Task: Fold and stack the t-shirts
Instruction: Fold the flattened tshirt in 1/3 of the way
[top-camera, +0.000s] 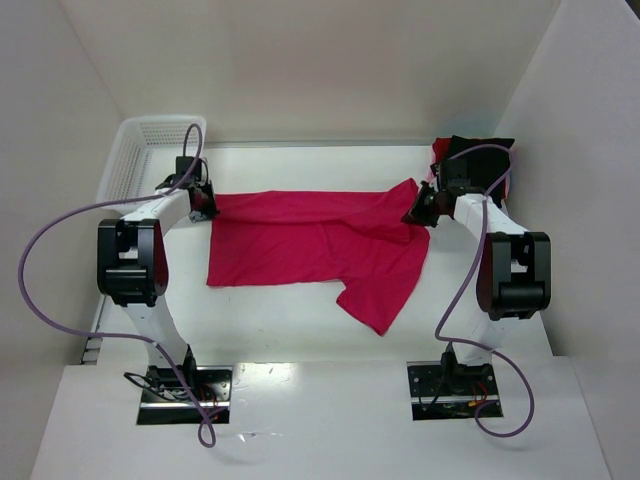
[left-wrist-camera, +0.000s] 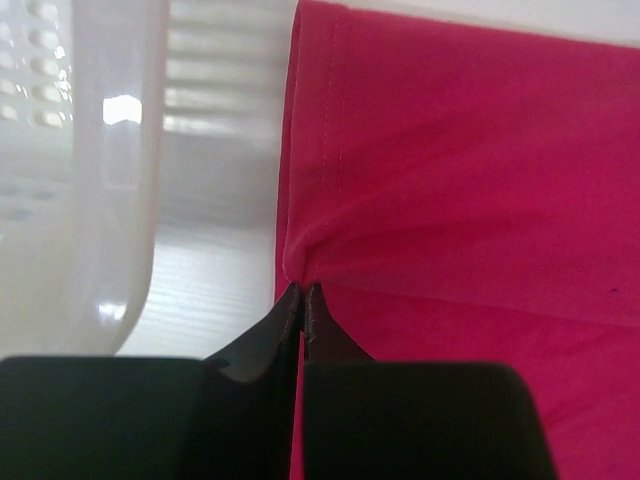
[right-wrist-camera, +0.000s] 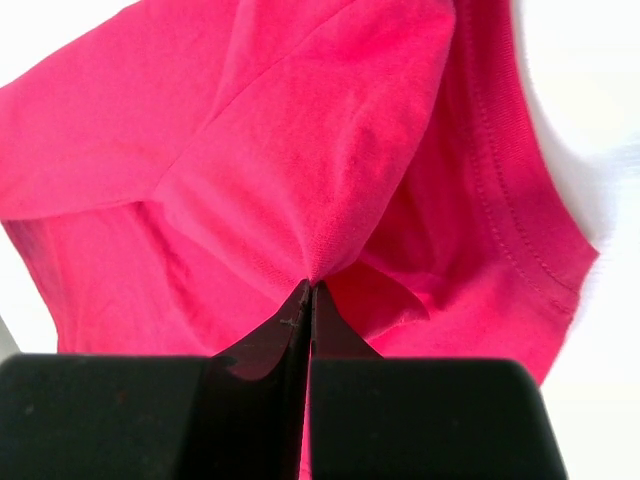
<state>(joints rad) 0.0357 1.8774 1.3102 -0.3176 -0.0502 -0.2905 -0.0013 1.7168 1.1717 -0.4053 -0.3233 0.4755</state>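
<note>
Crimson-red t-shirt (top-camera: 310, 240) is lying spread on the table (top-camera: 280, 335), its long axis running side to side between my two arms. I am pinching it at both ends: my left tool (left-wrist-camera: 303, 290) is clamped on the hemmed edge beside the basket (top-camera: 140, 150), my right tool (right-wrist-camera: 308, 285) on a fold near the collar. Both grips are sitting toward the cloth's far side, so I am judging the fold must bring both ends toward me together.

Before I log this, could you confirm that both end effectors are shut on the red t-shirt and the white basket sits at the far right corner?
Not quite: the top external view shows the white basket at the far left corner. The left end effector and right end effector are indeed shut on the red t-shirt.
</note>
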